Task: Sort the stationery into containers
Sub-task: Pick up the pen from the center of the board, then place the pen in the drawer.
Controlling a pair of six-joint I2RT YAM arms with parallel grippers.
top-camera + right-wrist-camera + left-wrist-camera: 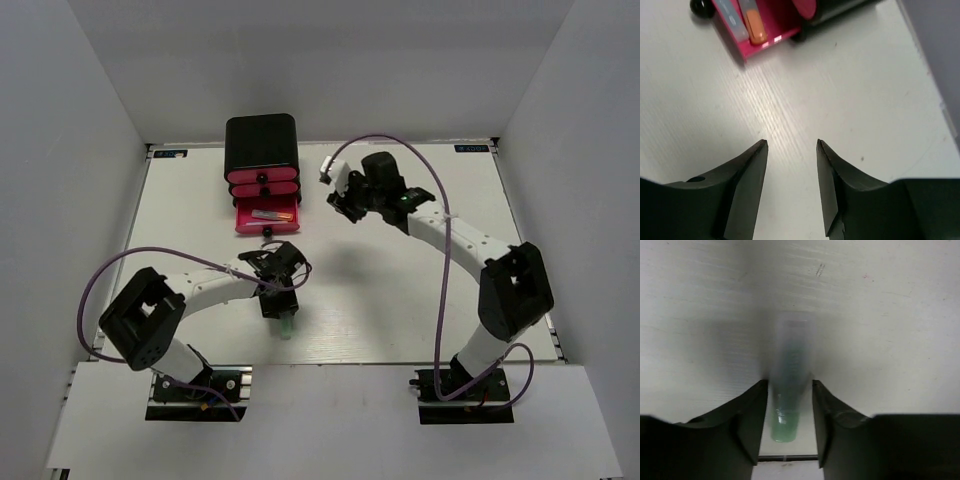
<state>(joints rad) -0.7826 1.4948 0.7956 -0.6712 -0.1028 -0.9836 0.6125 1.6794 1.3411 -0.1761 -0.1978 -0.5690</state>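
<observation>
Bottom drawer [243, 222] open, orange-tipped stick [268, 214] inside; left pincer [790, 383] closing on green stick [785, 426].

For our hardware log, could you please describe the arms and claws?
Both the left arm and right arm have white links with boxy black joint housings; a purple cable loops along each. The left claw and right claw have two dark, tapering fingers.

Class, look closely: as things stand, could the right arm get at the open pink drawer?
Probably yes. The right arm holds its fingers apart and empty just beside the open drawer, with only bare table between. The left arm is nearer the bases, over the green marker, out of the way.
</observation>
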